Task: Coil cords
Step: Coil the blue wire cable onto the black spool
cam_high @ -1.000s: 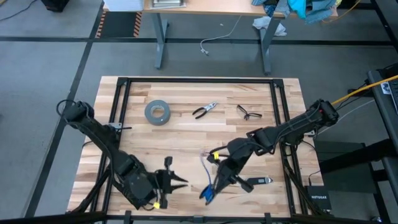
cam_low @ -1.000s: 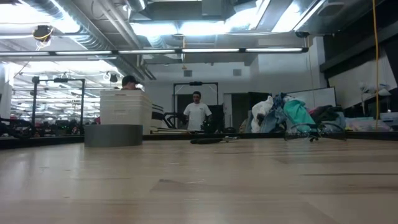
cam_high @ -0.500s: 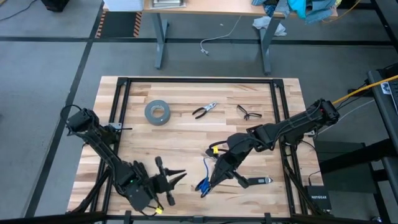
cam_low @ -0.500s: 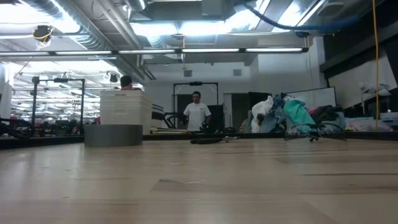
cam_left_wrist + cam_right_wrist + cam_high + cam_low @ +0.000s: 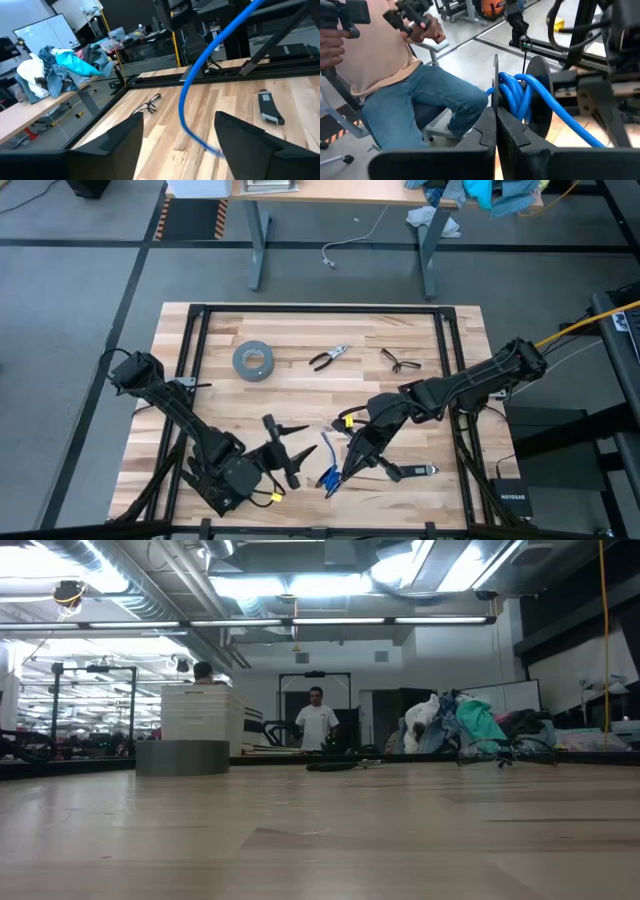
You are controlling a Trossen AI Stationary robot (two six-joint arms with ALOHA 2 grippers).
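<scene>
Cords [image 5: 331,463] | right gripper [image 5: 335,477] pinching them | left gripper [image 5: 288,452] spread | "NETGEAR" box [image 5: 509,502]

table [image 5: 220,395]: wood | on it: tape roll [image 5: 253,360], pliers [image 5: 329,357], glasses [image 5: 400,361], grey-tipped tool [image 5: 411,472]

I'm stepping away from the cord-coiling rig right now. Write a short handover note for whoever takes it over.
Right gripper: shut on the blue cord, which it holds at the table's near edge, with loops bunched beside its fingers in the right wrist view.
Left gripper: fingers open, holding nothing, just left of the cord; a free length arcs between them in its wrist view.
Done: part of the cord is looped.
Left: gather the loose length into the coil.
</scene>
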